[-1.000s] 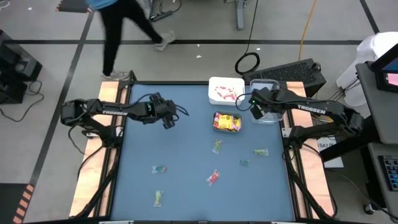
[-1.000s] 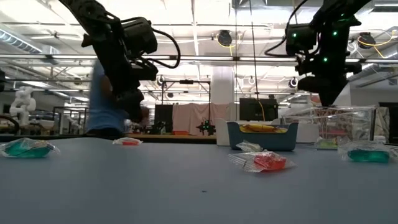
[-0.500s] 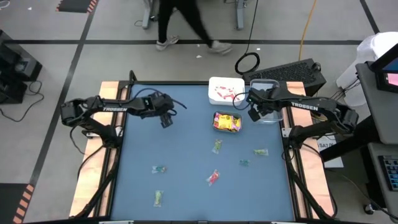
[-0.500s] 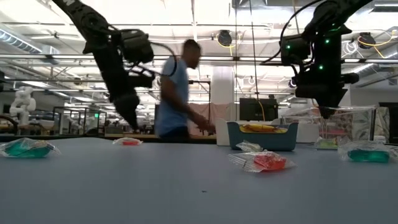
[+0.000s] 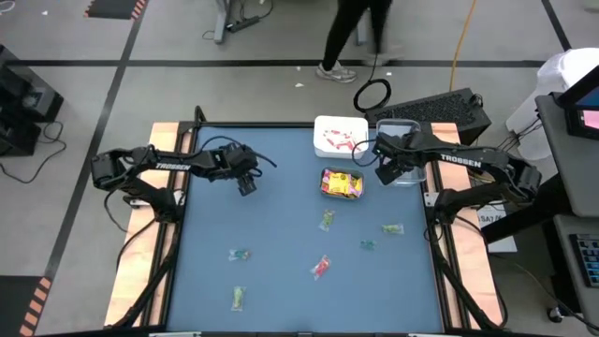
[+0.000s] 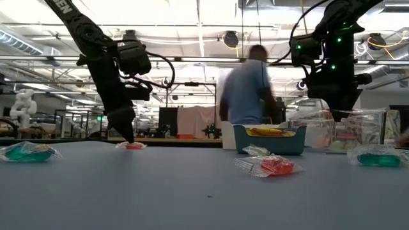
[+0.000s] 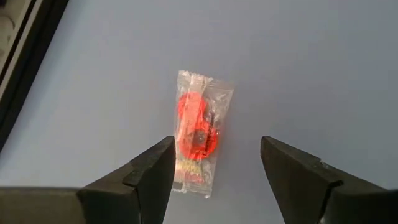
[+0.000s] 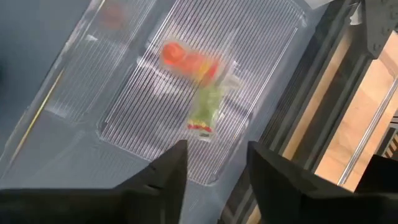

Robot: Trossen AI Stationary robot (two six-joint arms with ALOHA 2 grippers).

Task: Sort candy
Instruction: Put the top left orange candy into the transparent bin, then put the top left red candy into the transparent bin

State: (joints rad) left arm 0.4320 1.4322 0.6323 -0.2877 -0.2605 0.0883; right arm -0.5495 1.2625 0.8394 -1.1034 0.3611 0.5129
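Note:
My left gripper [image 7: 216,144] stands open, pointing down, just above a red clear-wrapped candy [image 7: 199,132] that lies flat on the blue table near the far left [image 6: 131,145]. Its fingers are on either side of the candy's nearer end and do not touch it. My right gripper [image 8: 214,157] hangs open over the clear ribbed container [image 8: 186,74] at the far right [image 5: 402,157]. Red and green wrapped pieces [image 8: 202,87] lie on the container's floor. Several more candies lie scattered on the table, among them a green one [image 5: 327,220] and a red one [image 5: 320,267].
A teal container [image 5: 343,183] with yellow packets stands beside a white container [image 5: 340,137] holding red-and-white sweets at the far edge. More loose candies lie at mid-table and nearer [image 5: 240,254], [image 5: 238,297], [image 5: 391,227]. A person walks on the floor beyond the far edge [image 5: 354,33].
My left gripper has sunk toward the table and gone a little toward its left edge, coming down over the red candy. The person behind the table has walked from left to right.

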